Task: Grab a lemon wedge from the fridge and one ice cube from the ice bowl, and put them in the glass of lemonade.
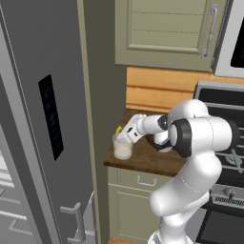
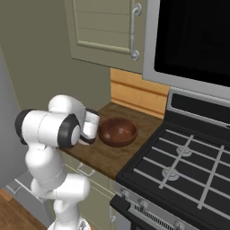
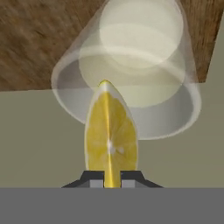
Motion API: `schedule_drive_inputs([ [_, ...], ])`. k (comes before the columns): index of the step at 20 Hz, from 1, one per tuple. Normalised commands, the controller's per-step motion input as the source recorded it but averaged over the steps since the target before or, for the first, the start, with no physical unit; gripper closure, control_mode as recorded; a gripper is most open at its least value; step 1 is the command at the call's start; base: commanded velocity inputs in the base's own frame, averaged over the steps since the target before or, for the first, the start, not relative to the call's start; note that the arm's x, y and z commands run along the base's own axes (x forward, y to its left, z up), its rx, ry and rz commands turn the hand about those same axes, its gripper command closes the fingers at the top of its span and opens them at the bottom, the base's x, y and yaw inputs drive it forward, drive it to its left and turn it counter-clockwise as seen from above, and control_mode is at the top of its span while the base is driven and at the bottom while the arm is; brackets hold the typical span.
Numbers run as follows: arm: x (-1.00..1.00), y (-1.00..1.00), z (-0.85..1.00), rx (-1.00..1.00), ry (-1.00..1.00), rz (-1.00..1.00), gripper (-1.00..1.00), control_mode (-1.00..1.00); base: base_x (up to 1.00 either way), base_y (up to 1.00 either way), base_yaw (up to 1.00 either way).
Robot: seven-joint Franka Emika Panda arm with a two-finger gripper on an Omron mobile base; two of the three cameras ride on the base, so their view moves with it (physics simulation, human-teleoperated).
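Note:
My gripper (image 1: 122, 135) is shut on the lemon wedge (image 3: 110, 133), a bright yellow slice held upright between the fingertips (image 3: 94, 178). It hangs just above the rim of the glass of lemonade (image 1: 122, 148), a clear tumbler with pale liquid at the left end of the wooden counter (image 1: 147, 159). In the hand view the glass of lemonade (image 3: 131, 74) lies right beyond the wedge's tip. The wedge (image 1: 118, 129) shows as a small yellow spot above the glass. The grey fridge (image 1: 45, 119) stands at the left, one door (image 1: 9, 143) swung open. A brown ice bowl (image 2: 118, 131) sits on the counter behind my arm.
A black stove (image 2: 179, 166) adjoins the counter on the right. Beige wall cabinets (image 1: 167, 33) hang above, and a beige side panel (image 1: 102, 95) closes the counter's left end. A drawer (image 1: 145, 180) lies below the counter.

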Motion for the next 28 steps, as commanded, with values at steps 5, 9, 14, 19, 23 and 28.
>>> schedule_drive_inputs([
  [5, 0.27, -0.04, -0.23, 0.0, -0.01, 0.09, 1.0, -1.0, 0.0, 0.0, 0.0],
  [9, 0.19, -0.04, -0.17, 0.0, 0.0, 0.09, 1.0, -1.0, 0.0, 0.0, 0.0],
  [14, -0.07, -0.18, 0.0, 0.0, 0.0, 0.06, -1.0, -1.0, 0.0, 0.0, 0.0],
  [19, -0.46, -0.14, 0.47, 0.0, -0.08, 0.02, -1.0, -1.0, 0.0, 0.0, 0.0],
  [23, -0.42, 0.0, 0.83, 0.0, -0.15, 0.01, -1.0, -1.0, 0.0, 0.0, 0.0],
  [28, -0.4, -0.36, 0.36, 0.0, -0.05, -0.01, -1.0, -1.0, 0.0, 0.0, 0.0],
])
